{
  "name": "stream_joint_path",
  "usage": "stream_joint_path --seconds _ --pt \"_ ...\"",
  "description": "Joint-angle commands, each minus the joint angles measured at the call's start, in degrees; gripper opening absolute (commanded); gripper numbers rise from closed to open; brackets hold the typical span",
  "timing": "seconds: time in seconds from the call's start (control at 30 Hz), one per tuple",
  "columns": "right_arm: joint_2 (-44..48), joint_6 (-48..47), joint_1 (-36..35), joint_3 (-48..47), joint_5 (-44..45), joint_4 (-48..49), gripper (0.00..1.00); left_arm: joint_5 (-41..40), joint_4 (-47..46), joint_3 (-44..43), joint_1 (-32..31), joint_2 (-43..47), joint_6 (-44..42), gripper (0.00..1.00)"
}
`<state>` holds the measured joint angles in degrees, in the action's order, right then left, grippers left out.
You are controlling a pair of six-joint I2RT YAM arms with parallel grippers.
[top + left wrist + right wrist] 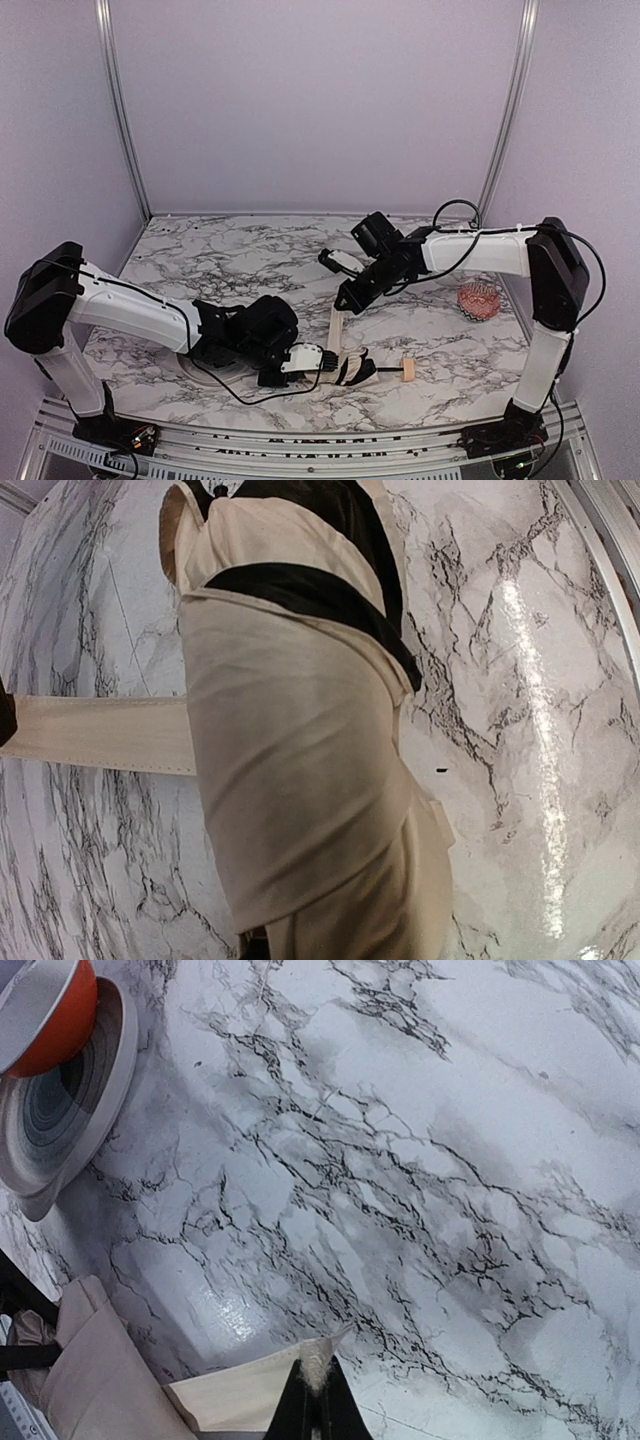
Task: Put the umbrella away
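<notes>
Right fingers (298,1415) are pinched together on the strap (235,1398) tip; left gripper (322,364) clamps the umbrella (352,368) canopy. I note its long axis runs left-right beyond the left fingertips, handle (407,370) pointing right, near the table (430,395) front edge. Open marble lies ahead of both grippers.

No words, labels, brands or numbers can be read anywhere, neither on the umbrella (300,780) nor on the table (230,250).
</notes>
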<state>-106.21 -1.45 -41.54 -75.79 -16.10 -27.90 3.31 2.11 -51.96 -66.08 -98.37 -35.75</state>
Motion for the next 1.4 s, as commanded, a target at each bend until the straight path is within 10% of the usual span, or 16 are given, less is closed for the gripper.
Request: stream_joint_path --seconds 0.0,0.4,0.7,1.37 --pt "1.50 -2.38 3.35 -6.47 4.06 14.22 0.00 18.80 13.16 0.47 0.13 -3.96 2.18 0.00" --pt "16.88 -9.39 -4.79 10.49 -4.37 22.84 0.00 39.85 13.03 -8.83 17.53 -19.30 20.30 0.00" --pt "24.45 -14.91 -12.10 21.45 -7.57 26.13 0.00 40.79 12.20 -12.28 25.03 -24.47 28.17 0.00" --pt "13.77 -38.49 -34.53 28.81 21.84 19.43 0.00 32.07 22.65 -22.87 26.73 -31.40 25.06 0.00"
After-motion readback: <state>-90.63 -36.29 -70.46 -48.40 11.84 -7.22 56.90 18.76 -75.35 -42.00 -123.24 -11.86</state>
